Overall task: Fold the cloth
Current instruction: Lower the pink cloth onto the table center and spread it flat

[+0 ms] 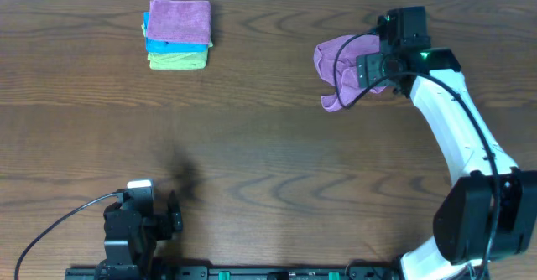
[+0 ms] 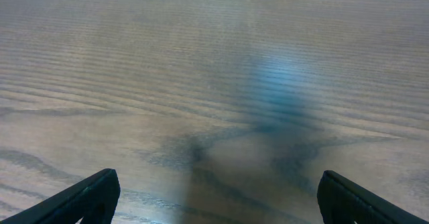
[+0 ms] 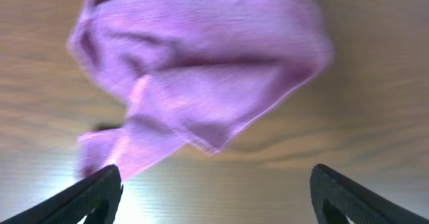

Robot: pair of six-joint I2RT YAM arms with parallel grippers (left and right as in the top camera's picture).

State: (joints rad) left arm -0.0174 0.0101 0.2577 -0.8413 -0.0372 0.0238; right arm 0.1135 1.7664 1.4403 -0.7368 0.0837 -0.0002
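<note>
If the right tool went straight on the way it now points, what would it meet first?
Most likely the crumpled purple cloth, lying straight ahead of the open right tool with nothing between. Depth is unclear, so it might touch the table just short of it.

The cloth [image 3: 201, 70] is matt, seemingly fleecy fabric; the table [image 1: 268, 163] smooth grained wood.

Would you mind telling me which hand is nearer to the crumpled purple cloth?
Right. The right hand is directly beside the crumpled purple cloth, overlapping its edge from above; the left hand is far off, toward the near left.
</note>
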